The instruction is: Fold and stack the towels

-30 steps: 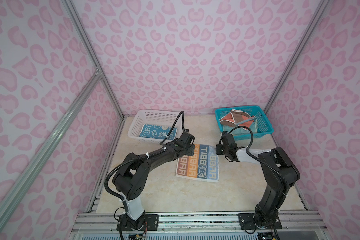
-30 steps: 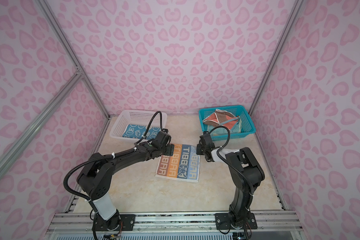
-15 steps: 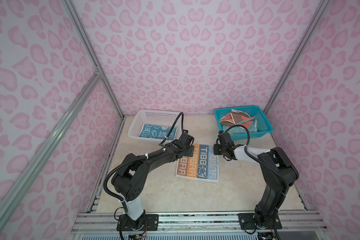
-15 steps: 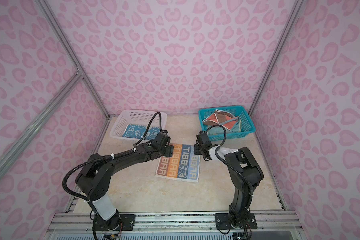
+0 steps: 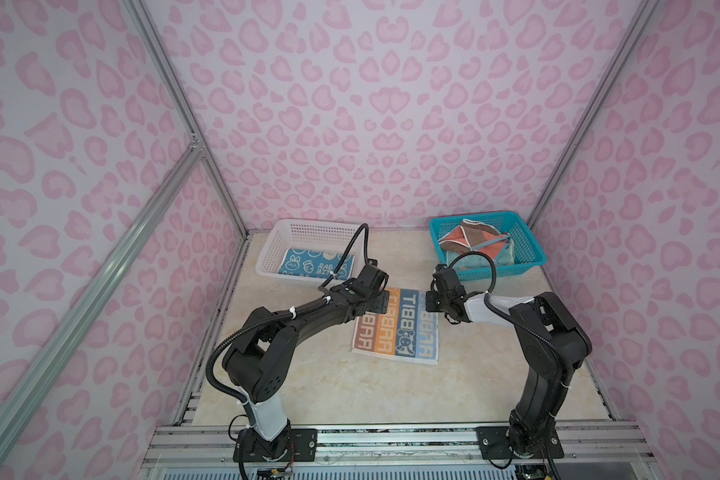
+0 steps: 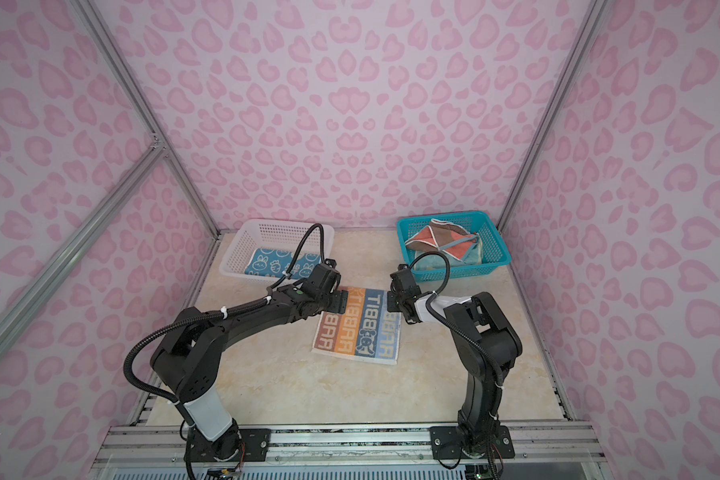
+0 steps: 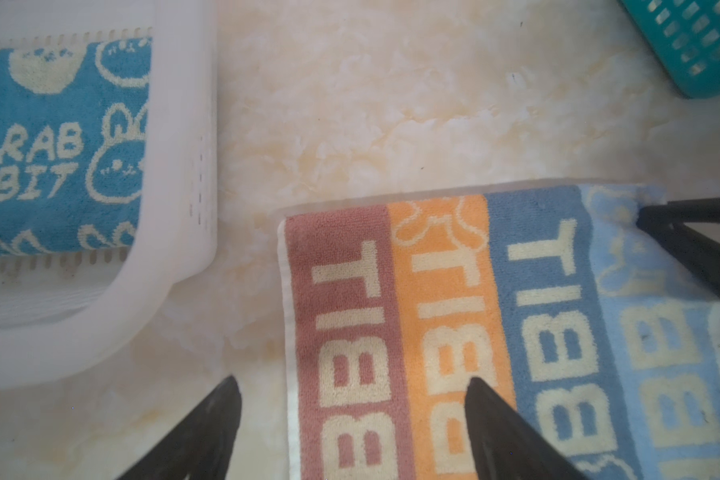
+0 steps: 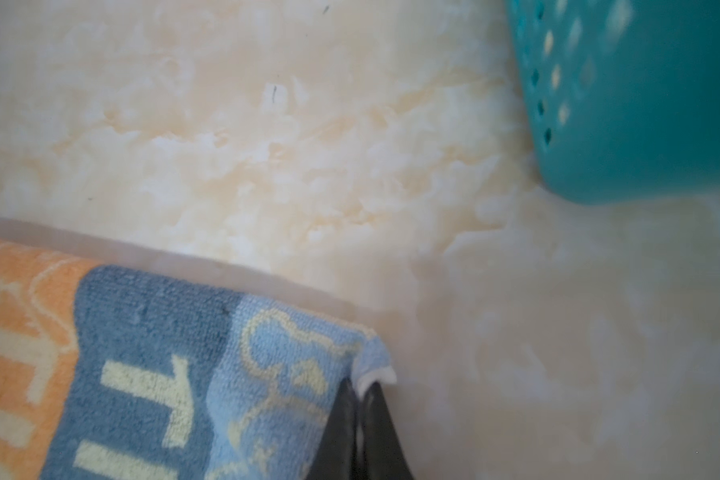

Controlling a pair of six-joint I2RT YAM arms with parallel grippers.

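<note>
A striped orange and blue towel (image 5: 395,328) (image 6: 358,328) with white letters lies flat on the table in both top views. My left gripper (image 7: 352,399) hovers open over its far left corner, one finger off the cloth and one above the orange stripe. My right gripper (image 8: 360,386) is shut on the far right corner, pinching the light-blue edge, which lifts slightly. A blue rabbit towel (image 5: 314,264) lies folded in the white basket. An orange-brown towel (image 5: 470,243) with white edging lies crumpled on a teal towel (image 5: 474,262) in the teal basket.
The white basket (image 5: 267,257) stands at the back left and the teal basket (image 5: 531,249) at the back right, both close behind the grippers. Pink patterned walls enclose three sides. A metal rail (image 5: 391,436) carrying both arm bases runs along the front.
My right gripper has moved a little left onto the towel's far right corner and closed on it. The left gripper has stayed open over the far left corner.
</note>
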